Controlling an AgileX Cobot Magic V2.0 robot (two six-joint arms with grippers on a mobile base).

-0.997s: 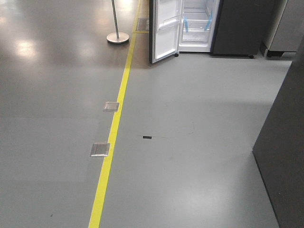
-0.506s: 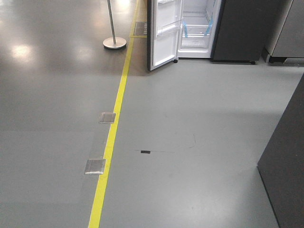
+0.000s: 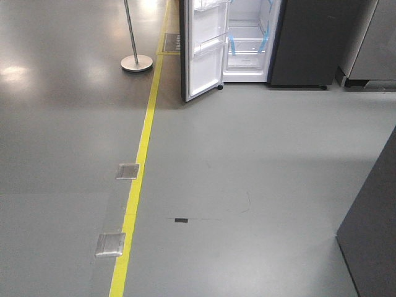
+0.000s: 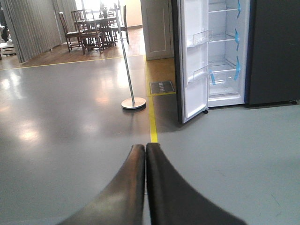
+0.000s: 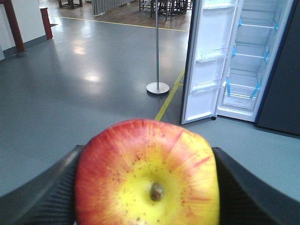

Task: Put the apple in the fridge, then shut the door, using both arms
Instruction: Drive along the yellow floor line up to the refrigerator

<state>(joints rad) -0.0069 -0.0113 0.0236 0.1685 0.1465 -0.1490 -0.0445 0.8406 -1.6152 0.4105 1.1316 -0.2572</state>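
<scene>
with the apple (image 5: 146,164) clamped in the right gripper (image 5: 146,192) well short of the fridge (image 3: 249,37) and the left gripper (image 4: 145,187) pressed together, i judge the fridge's open door (image 3: 204,55) the hazard: clipping its edge could jolt the apple loose.

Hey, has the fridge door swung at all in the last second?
No. The tall white-lined door keeps the same open angle against the dark grey fridge; both slid left together, so the camera moved.
</scene>
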